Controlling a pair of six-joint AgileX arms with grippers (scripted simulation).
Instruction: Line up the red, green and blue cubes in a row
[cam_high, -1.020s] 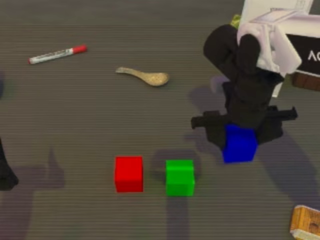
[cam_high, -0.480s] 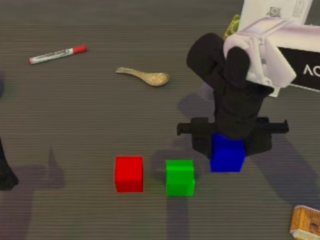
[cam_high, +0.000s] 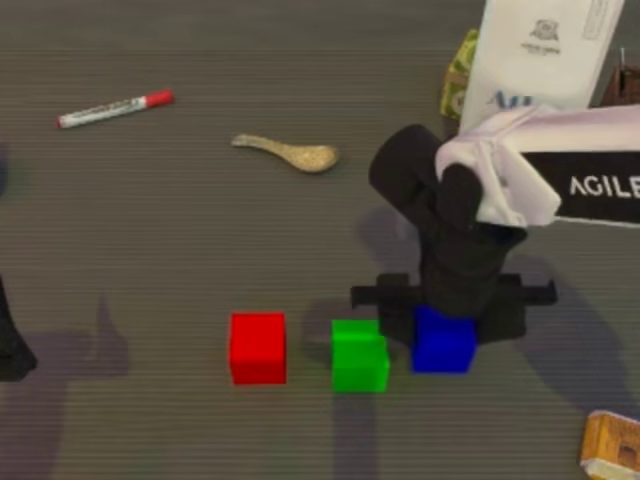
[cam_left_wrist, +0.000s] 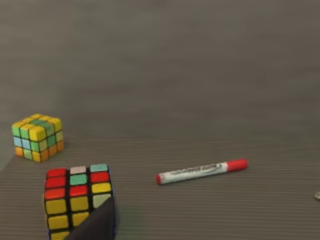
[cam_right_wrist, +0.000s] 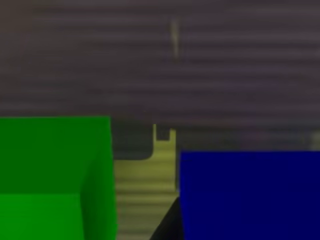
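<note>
The red cube (cam_high: 257, 347) and green cube (cam_high: 359, 354) sit side by side near the table's front. The blue cube (cam_high: 442, 340) is just right of the green one, with a narrow gap between them. My right gripper (cam_high: 445, 322) comes down from above and is shut on the blue cube. The right wrist view shows the green cube (cam_right_wrist: 50, 175) and blue cube (cam_right_wrist: 250, 195) close up with table between them. My left gripper (cam_high: 8, 350) is parked at the left edge, open and holding nothing.
A red-capped marker (cam_high: 115, 108) and a spoon (cam_high: 290, 153) lie at the back left. A white bag (cam_high: 540, 50) and a small packet (cam_high: 458, 80) stand at the back right. A wooden box (cam_high: 612, 445) is at the front right. Two puzzle cubes (cam_left_wrist: 37, 136) (cam_left_wrist: 77, 200) show in the left wrist view.
My right gripper carried the blue cube forward and left, bringing it close beside the green cube. Red and green cubes and the left arm stayed still.
</note>
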